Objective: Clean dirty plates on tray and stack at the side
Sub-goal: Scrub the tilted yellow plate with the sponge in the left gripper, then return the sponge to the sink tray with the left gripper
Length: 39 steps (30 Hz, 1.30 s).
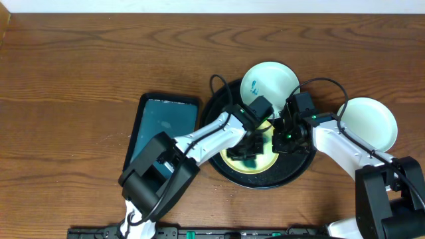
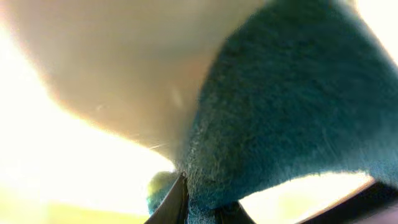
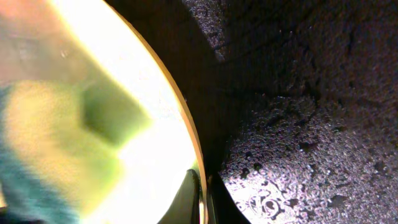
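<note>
The black tray (image 1: 297,166) holds the pale yellow plate (image 1: 263,162). My left gripper (image 1: 254,143) is shut on a teal cloth (image 2: 292,106) and presses it onto the yellow plate; its fingers (image 2: 205,208) show at the bottom of the left wrist view. My right gripper (image 1: 284,138) is shut on the yellow plate's right rim (image 3: 200,186), with the wet tray floor (image 3: 298,124) beside it. One mint plate (image 1: 269,81) with a teal smear lies at the tray's far rim. The other mint plate (image 1: 367,123) sits on the table to the right.
A rectangular dark teal tray (image 1: 163,129) lies left of the black tray, under my left arm. Both arms cross the front part of the wooden table (image 1: 66,99).
</note>
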### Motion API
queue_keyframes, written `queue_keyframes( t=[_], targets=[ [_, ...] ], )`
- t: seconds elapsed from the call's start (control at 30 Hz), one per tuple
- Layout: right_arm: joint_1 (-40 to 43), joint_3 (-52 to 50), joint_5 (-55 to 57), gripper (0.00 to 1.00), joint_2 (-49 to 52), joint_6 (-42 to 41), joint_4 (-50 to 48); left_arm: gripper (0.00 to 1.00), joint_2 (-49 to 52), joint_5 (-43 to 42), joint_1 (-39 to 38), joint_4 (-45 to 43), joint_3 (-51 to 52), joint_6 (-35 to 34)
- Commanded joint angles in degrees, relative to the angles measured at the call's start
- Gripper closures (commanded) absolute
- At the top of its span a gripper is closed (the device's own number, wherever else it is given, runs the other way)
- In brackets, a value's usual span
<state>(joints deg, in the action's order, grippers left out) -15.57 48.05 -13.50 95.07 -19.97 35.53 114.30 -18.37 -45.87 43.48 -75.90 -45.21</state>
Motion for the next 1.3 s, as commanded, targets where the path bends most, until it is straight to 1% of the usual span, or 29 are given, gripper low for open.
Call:
queue_keyframes(
  t=[0.0, 0.03, 0.2, 0.23, 0.3, 0.4, 0.5, 0.57, 0.67, 0.73, 0.8, 0.87, 0.93, 1.0, 1.03, 1.07, 1.1, 1.13, 1.2, 1.27],
  targets=[
    [-0.3, -1.8, 6.0, 0.99, 1.9, 0.3, 0.6, 0.93, 2.3, 16.0, 3.1, 7.0, 2.6, -1.1],
    [-0.3, -1.8, 6.0, 0.99, 1.9, 0.3, 0.6, 0.93, 2.2, 18.0, 3.5, 8.0, 2.5, -1.5],
    [-0.3, -1.8, 6.0, 0.99, 1.9, 0.3, 0.7, 0.92, 1.9, 33.1, 3.9, 10.9, 1.2, -3.6],
    [-0.3, -1.8, 6.0, 0.99, 1.9, 0.4, 0.7, 0.93, 1.8, 35.3, 3.8, 11.0, 1.0, -3.6],
    [-0.3, -1.8, 6.0, 0.99, 1.9, 0.5, 0.7, 0.92, 1.6, 36.7, 3.8, 11.3, 0.7, -3.6],
    [-0.3, -1.8, 6.0, 0.99, 1.9, 0.7, 0.7, 0.93, 0.6, 35.7, 3.8, 11.9, -0.1, -3.6],
    [-0.3, -1.8, 6.0, 0.99, 1.9, 0.7, 0.8, 0.93, -2.0, 31.6, 3.8, 13.1, -1.4, -3.6],
    [-0.3, -1.8, 6.0, 0.99, 1.9, 0.7, 0.9, 0.92, -4.9, 30.2, 3.8, 13.9, -2.1, -3.6],
    [-0.3, -1.8, 6.9, 0.99, 1.9, 0.7, 1.4, 0.92, -12.2, 29.5, 3.8, 14.6, -2.3, -3.3],
    [-0.3, -1.8, 7.7, 0.99, 1.9, 0.7, 1.6, 0.93, -16.1, 29.6, 4.3, 15.0, -2.3, -1.5],
    [-0.3, -1.8, 7.7, 0.99, 1.9, 1.0, 1.7, 0.93, -19.1, 30.9, 5.2, 16.1, -2.3, -0.2],
    [-0.3, -1.8, 7.7, 0.99, 1.9, 1.9, 1.4, 0.93, -21.2, 34.8, 6.3, 18.4, -2.1, -0.3],
    [-0.3, -1.8, 7.7, 0.99, 1.9, 2.0, 0.9, 0.93, -22.2, 38.6, 8.0, 20.3, -1.5, -0.3],
    [-0.3, -1.8, 7.6, 0.99, 1.9, 2.9, -0.2, 0.93, -22.2, 39.5, 10.3, 20.9, -0.3, 0.0],
    [-0.3, -1.8, 7.2, 0.96, 1.9, 4.2, -1.2, 0.93, -21.9, 39.5, 12.4, 20.6, 1.5, 0.0],
    [-0.3, -1.8, 6.8, 0.96, 1.9, 4.8, -1.5, 0.93, -21.8, 39.4, 13.8, 19.7, 3.0, 0.5],
    [-0.3, -1.7, 5.9, 0.99, 1.9, 5.6, -1.5, 0.93, -21.8, 39.1, 15.2, 18.4, 4.9, 1.3],
    [-0.3, -1.7, 3.9, 0.99, 1.9, 6.9, -1.5, 0.92, -21.8, 38.1, 16.6, 16.6, 6.8, 2.8],
    [-0.3, -1.4, 2.0, 0.99, 1.7, 7.8, -1.0, 0.93, -21.8, 34.7, 19.1, 12.5, 10.3, 6.6],
    [-0.3, -0.8, 2.7, 0.99, 0.3, 7.7, 0.8, 0.93, -21.8, 28.9, 21.6, 8.1, 13.7, 11.0]
  ],
)
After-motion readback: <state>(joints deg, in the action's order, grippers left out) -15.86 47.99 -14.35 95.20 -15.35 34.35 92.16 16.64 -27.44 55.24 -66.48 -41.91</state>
